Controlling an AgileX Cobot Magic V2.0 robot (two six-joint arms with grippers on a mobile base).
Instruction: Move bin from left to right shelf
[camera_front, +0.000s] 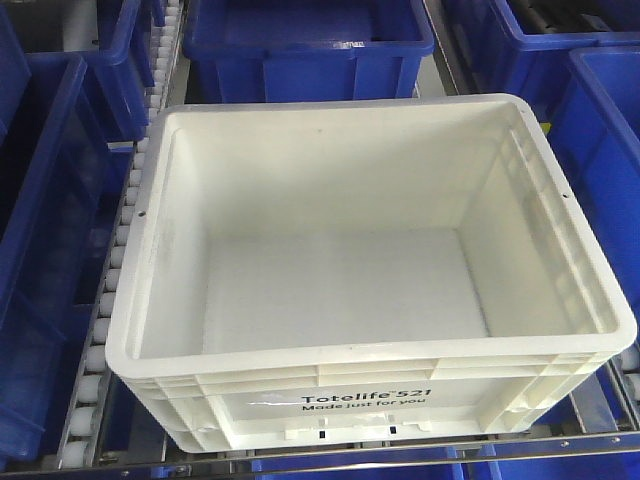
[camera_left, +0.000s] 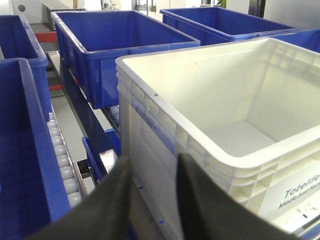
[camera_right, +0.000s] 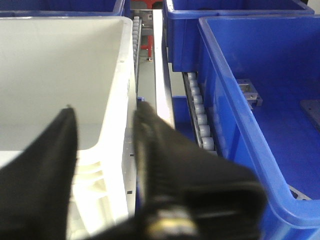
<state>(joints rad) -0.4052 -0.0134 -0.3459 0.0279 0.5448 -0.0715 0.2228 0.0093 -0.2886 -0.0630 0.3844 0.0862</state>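
The large white rectangular plastic bin with ribbed rim and black "Totelife 521" print (camera_front: 370, 290) is sitting empty on the roller-track shelf (camera_front: 112, 290), filling the centre of the front view, with blue plastic bins (camera_front: 305, 40) crowding it from 9 through 12 to 3 o'clock. The left tool (camera_left: 152, 187) is standing parted beside the bin's left wall, its dark fingers (camera_left: 197, 200) gripping nothing. The right tool (camera_right: 107, 150) is short of the bin, its parted fingers lining up with the right rim, with a gap showing; it is not pinching the wall. Risks, as judged: an uneven two-sided hold is likely to tilt or twist the bin on lifting; thin rim contact may slip; and the tight clearance to the neighbouring blue bin (camera_right: 260, 100) at 3 o'clock invites a knock. The front view alone is showing the whole bin and its print but neither tool; the wrist views alone are showing finger placement.
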